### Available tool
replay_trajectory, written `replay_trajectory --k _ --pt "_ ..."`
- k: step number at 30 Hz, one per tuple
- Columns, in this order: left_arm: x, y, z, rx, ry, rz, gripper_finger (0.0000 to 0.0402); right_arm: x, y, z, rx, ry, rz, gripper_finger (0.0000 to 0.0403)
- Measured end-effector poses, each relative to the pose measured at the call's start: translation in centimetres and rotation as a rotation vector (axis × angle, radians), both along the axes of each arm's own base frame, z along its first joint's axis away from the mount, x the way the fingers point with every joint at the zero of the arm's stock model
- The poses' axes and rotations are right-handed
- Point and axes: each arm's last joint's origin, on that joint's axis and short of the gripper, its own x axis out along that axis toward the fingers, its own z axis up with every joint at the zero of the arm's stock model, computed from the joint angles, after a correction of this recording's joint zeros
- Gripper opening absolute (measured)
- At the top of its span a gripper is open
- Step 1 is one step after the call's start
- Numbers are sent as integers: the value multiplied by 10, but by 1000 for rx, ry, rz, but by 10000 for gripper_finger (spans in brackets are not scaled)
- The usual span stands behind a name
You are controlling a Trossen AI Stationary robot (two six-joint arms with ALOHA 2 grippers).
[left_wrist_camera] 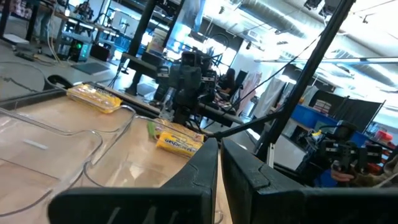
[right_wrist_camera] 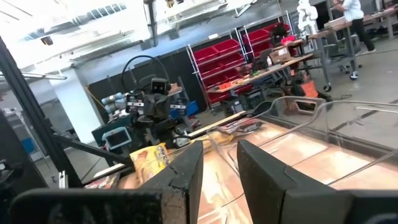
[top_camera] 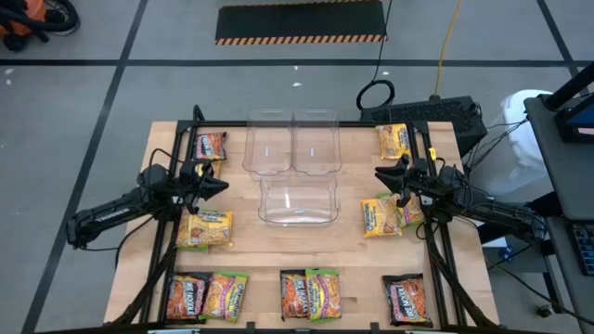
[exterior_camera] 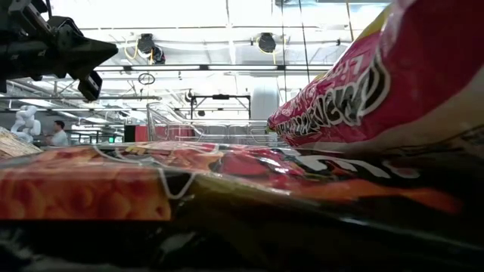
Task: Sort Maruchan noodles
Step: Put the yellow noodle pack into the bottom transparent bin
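Both arms hover over the bench (top_camera: 167, 134), neither holding anything. Left gripper (top_camera: 221, 184) has its fingers (left_wrist_camera: 193, 171) drawn nearly together with only a thin slit between them; right gripper (top_camera: 380, 174) has its fingers (right_wrist_camera: 186, 168) set a little apart, a narrow gap. Three clear bins (top_camera: 295, 167) sit between the two grippers, apparently with nothing in them yet, so the sort looks unstarted. The Maruchan noodles lie scattered flat: a yellow packet (top_camera: 206, 229) just below the left fingers, an orange-red packet (top_camera: 211, 146) just beyond them toward the far edge; a yellow and pink pair (top_camera: 392, 212) just beside the right fingers, another yellow packet (top_camera: 393, 141) on their far side. The front-edge row (top_camera: 306, 294) lies well apart from both grippers and fills the low view. Judgement on handling: packets should be light, with crinkly slick film over a brittle noodle block; lying flat, they offer little for fingers to get under. Best hold is probably across a short side or the crimped end seam, squeezing gently to avoid crushing. Overlapping packets risk dragging a neighbour along.
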Motion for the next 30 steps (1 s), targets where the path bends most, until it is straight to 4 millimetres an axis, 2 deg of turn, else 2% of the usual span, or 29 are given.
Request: replay_trajectory --k 13,17,21,30 --pt "0 0 0 -43 1 -6 26 0 1 0 -12 4 50 93" --pt "0 0 0 -40 0 -6 26 1 1 -3 -50 57 41 93" --pt "0 0 0 -39 0 -6 26 0 2 17 -72 74 38 93" --pt "0 0 0 -39 0 -6 26 3 0 48 -67 470 62 93"
